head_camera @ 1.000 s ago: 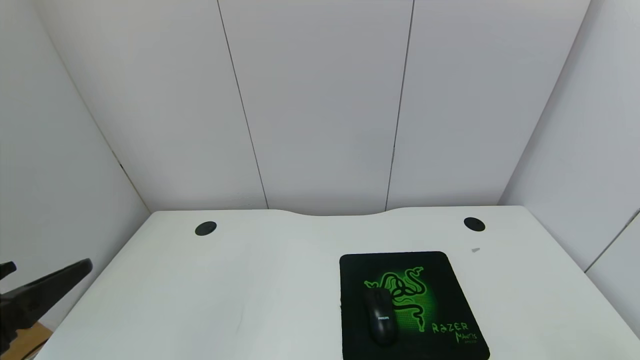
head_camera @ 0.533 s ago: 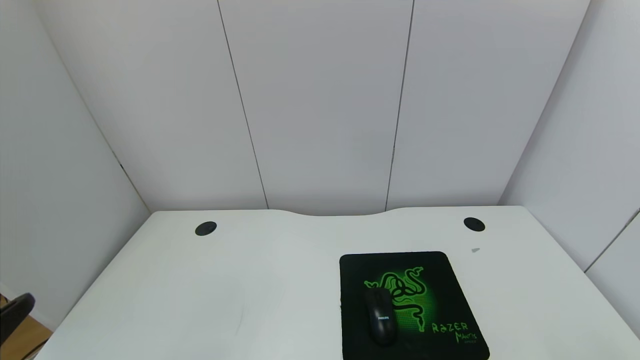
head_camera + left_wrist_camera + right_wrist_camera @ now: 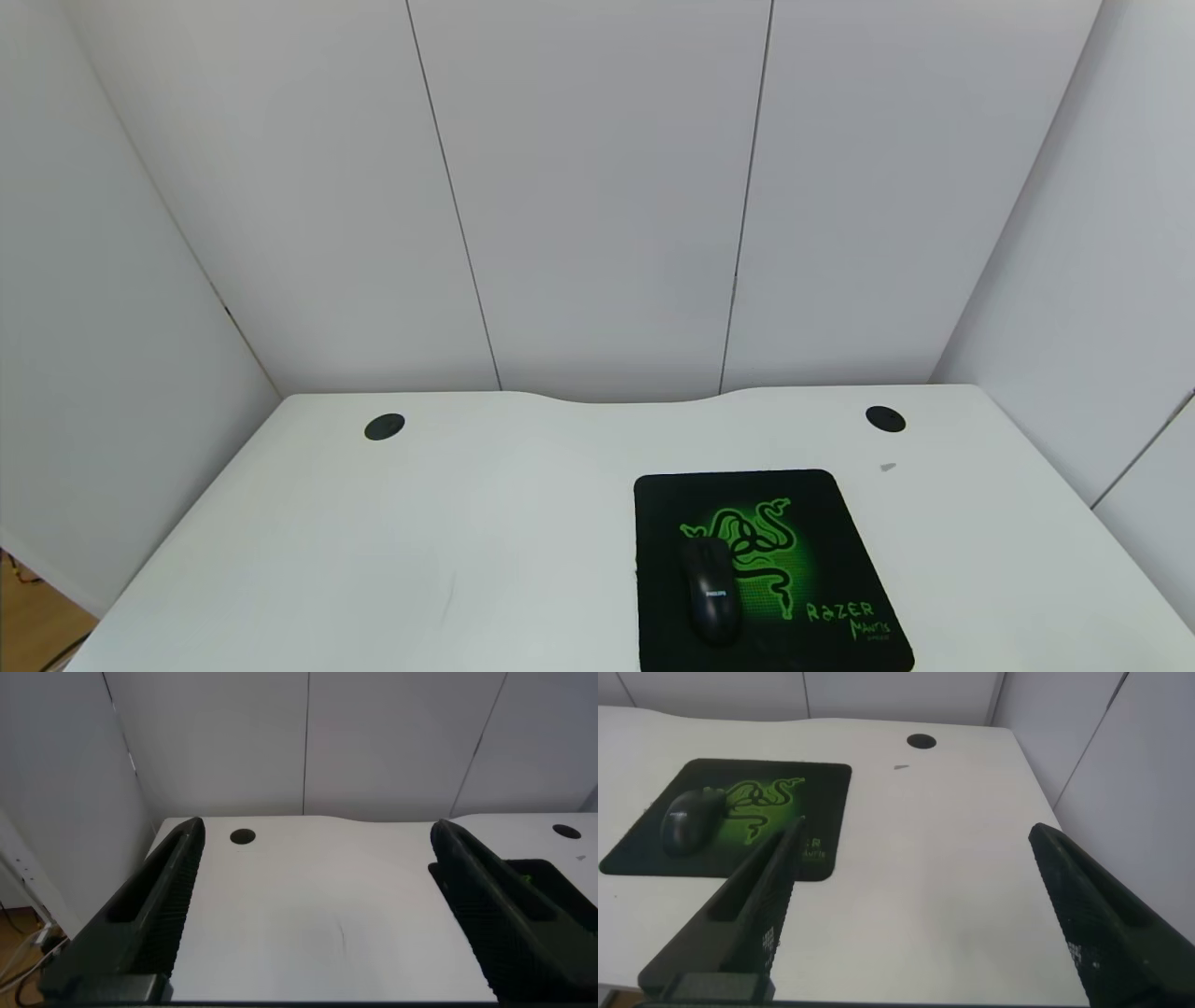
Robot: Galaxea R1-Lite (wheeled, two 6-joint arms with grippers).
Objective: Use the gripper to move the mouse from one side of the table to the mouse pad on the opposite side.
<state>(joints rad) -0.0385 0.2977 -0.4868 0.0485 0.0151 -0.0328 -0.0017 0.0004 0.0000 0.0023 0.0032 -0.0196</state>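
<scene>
I am judging delivery finished: the mouse is lying on the mouse pad, both grippers are gaping empty, needing only parking.

mouse pad: near edge cut off, head view | mouse lettering: too small to read
</scene>
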